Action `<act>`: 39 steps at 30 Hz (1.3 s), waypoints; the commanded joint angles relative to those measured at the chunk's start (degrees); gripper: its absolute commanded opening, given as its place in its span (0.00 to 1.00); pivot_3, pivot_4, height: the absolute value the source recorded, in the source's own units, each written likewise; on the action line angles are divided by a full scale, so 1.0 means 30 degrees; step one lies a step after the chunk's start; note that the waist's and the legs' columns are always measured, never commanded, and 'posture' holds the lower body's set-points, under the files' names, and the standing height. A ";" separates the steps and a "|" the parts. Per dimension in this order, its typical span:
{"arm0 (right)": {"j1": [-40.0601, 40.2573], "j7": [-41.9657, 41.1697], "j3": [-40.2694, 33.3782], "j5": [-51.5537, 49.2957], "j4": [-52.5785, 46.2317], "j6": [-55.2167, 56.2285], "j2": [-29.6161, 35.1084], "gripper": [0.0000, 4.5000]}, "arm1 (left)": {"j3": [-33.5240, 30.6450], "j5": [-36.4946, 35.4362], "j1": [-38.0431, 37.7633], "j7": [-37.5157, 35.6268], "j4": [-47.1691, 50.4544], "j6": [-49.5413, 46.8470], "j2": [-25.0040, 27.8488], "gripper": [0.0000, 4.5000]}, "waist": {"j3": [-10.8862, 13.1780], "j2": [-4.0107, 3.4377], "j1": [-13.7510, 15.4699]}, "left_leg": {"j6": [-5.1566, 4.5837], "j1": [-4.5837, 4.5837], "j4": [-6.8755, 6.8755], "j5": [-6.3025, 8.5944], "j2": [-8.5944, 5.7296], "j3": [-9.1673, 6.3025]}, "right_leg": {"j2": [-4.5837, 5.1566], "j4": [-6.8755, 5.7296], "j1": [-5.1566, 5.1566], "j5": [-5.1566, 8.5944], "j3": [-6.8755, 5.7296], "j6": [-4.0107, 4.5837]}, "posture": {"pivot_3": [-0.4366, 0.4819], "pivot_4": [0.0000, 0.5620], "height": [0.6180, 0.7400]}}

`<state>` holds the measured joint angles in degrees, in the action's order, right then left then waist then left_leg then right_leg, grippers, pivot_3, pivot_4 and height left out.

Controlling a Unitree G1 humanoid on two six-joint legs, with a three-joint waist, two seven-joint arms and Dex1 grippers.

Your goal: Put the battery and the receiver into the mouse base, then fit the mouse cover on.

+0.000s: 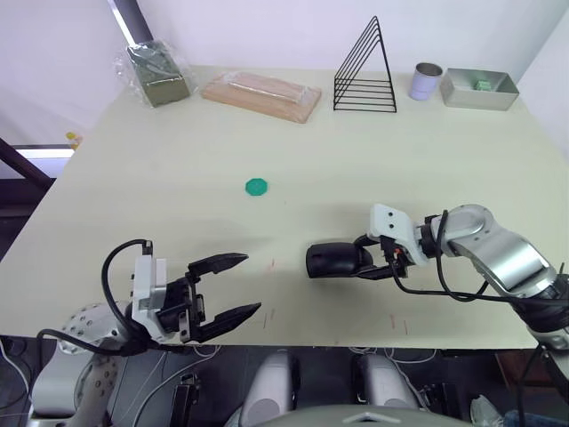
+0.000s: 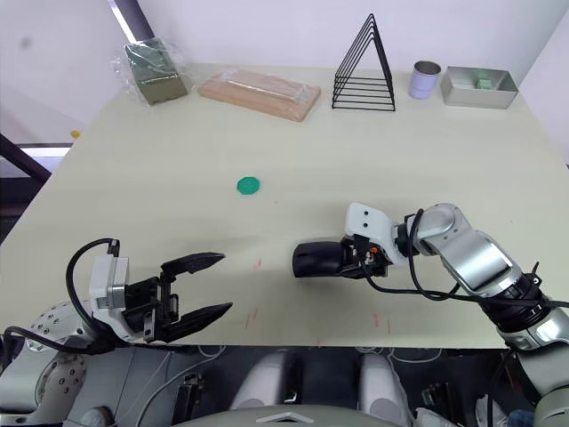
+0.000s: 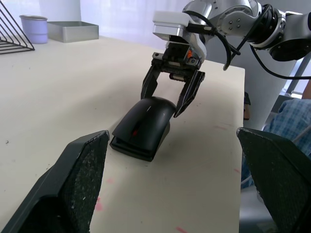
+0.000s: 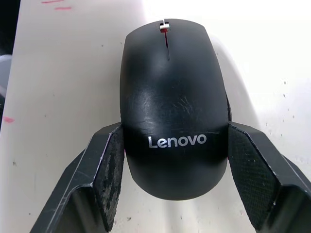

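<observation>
My two head eyes look down from high up over the table [image 1: 178, 160]. My left wrist camera sits low and looks across at the mouse cover [image 3: 146, 124]. My right wrist camera looks at it from very close.

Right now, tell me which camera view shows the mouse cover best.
The right wrist view: the mouse cover is seen close from above, its white lettering readable, between the right pincer's fingers. The left wrist view shows it farther off, from its front end. The two eye views show it as a small dark shape.
</observation>
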<state>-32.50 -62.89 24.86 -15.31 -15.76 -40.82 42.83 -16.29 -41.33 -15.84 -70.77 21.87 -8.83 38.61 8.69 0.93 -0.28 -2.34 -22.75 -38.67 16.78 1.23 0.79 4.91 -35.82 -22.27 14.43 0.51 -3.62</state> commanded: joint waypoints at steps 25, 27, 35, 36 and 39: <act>-0.1276 -0.1337 0.0536 0.1387 0.1001 0.1025 -0.1152 0.70 | -0.0744 -0.0150 -0.0231 0.0064 0.0597 0.0135 0.0042 1.00 | -0.0002 -0.0001 -0.0171 | 0.0008 0.0014 0.0022 -0.0004 -0.0007 0.0002 | 0.0001 0.0001 -0.0001 0.0000 -0.0001 -0.0001 | 0.48 0.27 1.00; -0.1267 -0.1345 0.0556 0.1451 0.1018 0.0989 -0.1222 0.70 | -0.0753 -0.0138 -0.0262 0.0070 0.0587 0.0160 0.0026 1.00 | -0.0002 -0.0001 -0.0171 | 0.0010 0.0017 0.0029 -0.0006 -0.0007 0.0001 | 0.0001 0.0001 -0.0003 0.0000 -0.0001 0.0000 | 0.48 0.27 1.00; -0.1144 -0.1620 0.0536 0.1658 0.0921 0.0916 -0.1233 0.70 | -0.0771 -0.0089 -0.0397 -0.0014 0.0487 0.0271 0.0013 1.00 | -0.0005 0.0002 -0.0180 | 0.0024 0.0026 0.0042 -0.0014 -0.0007 0.0001 | 0.0000 0.0000 -0.0004 -0.0001 0.0001 0.0001 | 0.48 0.27 1.00; -0.1116 -0.1671 0.0528 0.1641 0.0864 0.0883 -0.1216 0.70 | -0.0767 -0.0085 -0.0411 -0.0027 0.0474 0.0279 0.0011 1.00 | -0.0005 0.0001 -0.0180 | 0.0026 0.0027 0.0046 -0.0015 -0.0007 0.0000 | 0.0001 0.0000 -0.0003 -0.0001 0.0001 0.0001 | 0.48 0.27 1.00; -0.1089 -0.1754 0.0532 0.1628 0.0809 0.0814 -0.1195 0.70 | -0.0759 -0.0096 -0.0429 -0.0056 0.0441 0.0294 0.0002 1.00 | -0.0006 0.0002 -0.0179 | 0.0027 0.0028 0.0053 -0.0016 -0.0007 0.0001 | 0.0001 0.0001 -0.0005 -0.0001 0.0000 0.0001 | 0.48 0.27 1.00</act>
<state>-35.30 -67.16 26.56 -9.99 -11.77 -38.40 39.09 -17.44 -41.25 -16.89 -70.80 21.88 -9.05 38.62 8.67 0.94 -0.82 -2.26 -22.66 -38.51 16.73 1.21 0.80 4.91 -35.81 -22.29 14.43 0.51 -3.62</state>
